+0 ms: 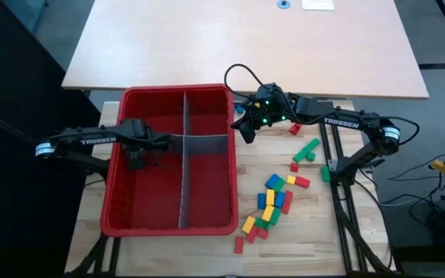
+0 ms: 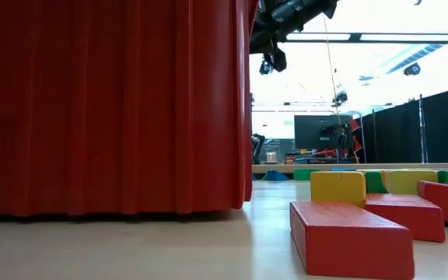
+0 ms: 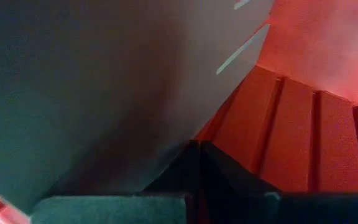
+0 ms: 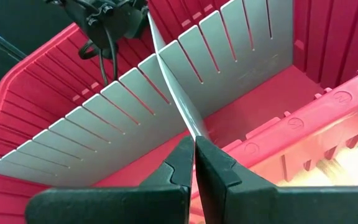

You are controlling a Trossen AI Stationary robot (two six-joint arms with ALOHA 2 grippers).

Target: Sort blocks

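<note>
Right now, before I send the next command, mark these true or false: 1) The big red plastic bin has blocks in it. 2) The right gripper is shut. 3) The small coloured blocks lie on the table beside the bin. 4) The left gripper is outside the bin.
1) False: the big red plastic bin shows only flat grey slotted dividers; no blocks are visible inside.
2) True: the right gripper has its fingers closed together, with nothing seen between them.
3) True: the small coloured blocks lie on the table, on the bin's right-arm side.
4) False: the left gripper is inside the bin's left compartment.
</note>
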